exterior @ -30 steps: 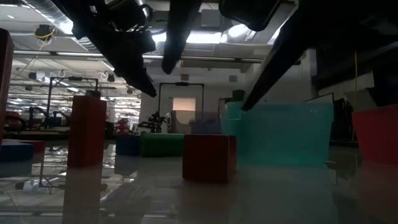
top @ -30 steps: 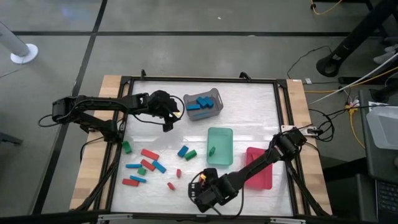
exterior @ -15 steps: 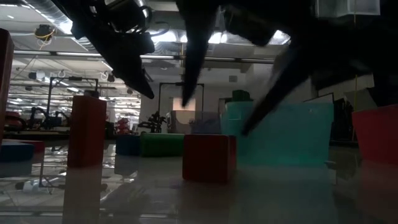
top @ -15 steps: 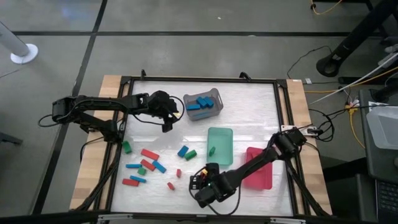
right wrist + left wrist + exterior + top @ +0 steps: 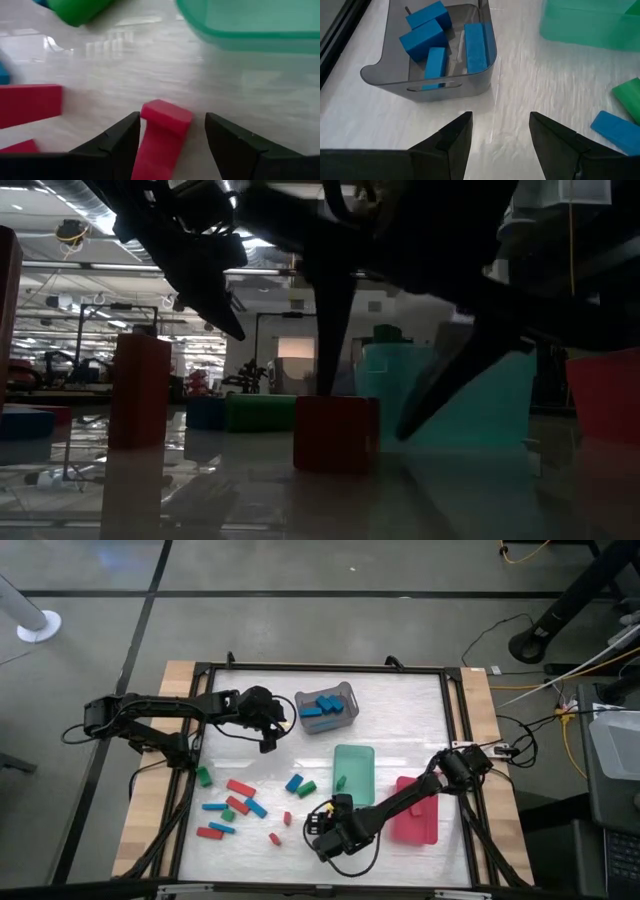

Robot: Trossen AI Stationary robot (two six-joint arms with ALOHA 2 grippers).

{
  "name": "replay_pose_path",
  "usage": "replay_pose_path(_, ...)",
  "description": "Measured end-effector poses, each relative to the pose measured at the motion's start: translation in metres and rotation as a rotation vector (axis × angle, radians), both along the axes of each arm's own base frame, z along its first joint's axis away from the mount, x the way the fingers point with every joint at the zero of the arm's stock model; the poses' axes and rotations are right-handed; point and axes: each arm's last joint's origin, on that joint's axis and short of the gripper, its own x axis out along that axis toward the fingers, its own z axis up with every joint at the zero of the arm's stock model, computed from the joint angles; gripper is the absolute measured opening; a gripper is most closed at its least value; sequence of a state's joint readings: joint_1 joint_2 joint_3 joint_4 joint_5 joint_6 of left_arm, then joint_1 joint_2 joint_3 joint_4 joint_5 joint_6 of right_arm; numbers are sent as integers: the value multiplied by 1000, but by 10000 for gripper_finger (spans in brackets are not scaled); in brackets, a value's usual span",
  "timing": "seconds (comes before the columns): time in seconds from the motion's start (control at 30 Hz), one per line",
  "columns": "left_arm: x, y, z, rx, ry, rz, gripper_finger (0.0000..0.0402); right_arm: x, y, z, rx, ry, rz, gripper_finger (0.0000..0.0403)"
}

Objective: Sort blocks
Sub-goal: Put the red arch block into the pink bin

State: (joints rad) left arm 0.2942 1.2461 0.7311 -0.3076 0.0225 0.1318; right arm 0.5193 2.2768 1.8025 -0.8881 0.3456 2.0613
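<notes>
Right gripper [image 5: 318, 835] low at the near edge of the table [image 5: 400, 720], fingers spread wide, straddling a small red block [image 5: 162, 131] in the right wrist view. Not closed on it yet. Lined up that way presumably to pinch the bar across its narrow sides. Looks like the same red block [image 5: 287, 818] near centre in the high view, though the match is not certain.

Next move by the look of it: drop a little, close, carry right to the red tray [image 5: 414, 812] just beside the arm.

Near left: loose scatter of blocks, red bars [image 5: 240, 787], blue bars [image 5: 214, 807], a green piece [image 5: 228, 814], another red piece [image 5: 274, 838], all still unsorted. Lone green block [image 5: 203, 777] at the left edge.

Mid table: blue block [image 5: 293, 783] and green block [image 5: 307, 788] touching or nearly so, just left of the green tray [image 5: 354, 775], which holds one green piece [image 5: 340, 781].

Far: grey basket [image 5: 326, 707] with blue blocks [image 5: 427, 39] inside, so blue goes there. Left gripper [image 5: 272, 730] hovers just left of the basket, fingers apart, holding nothing. Left wrist view looks down into the basket. Seems parked out of the right arm's way.

Risk: block may tip or skid on the glossy surface if the pinch lands off-centre.
</notes>
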Motion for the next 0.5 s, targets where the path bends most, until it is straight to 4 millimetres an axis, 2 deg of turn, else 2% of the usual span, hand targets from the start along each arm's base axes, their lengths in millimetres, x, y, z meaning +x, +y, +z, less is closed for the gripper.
replay_pose_path(0.5, 0, 0, 0, 0, -2, 0, 184, 4, -11, -2, -48, -17, -26, 225)
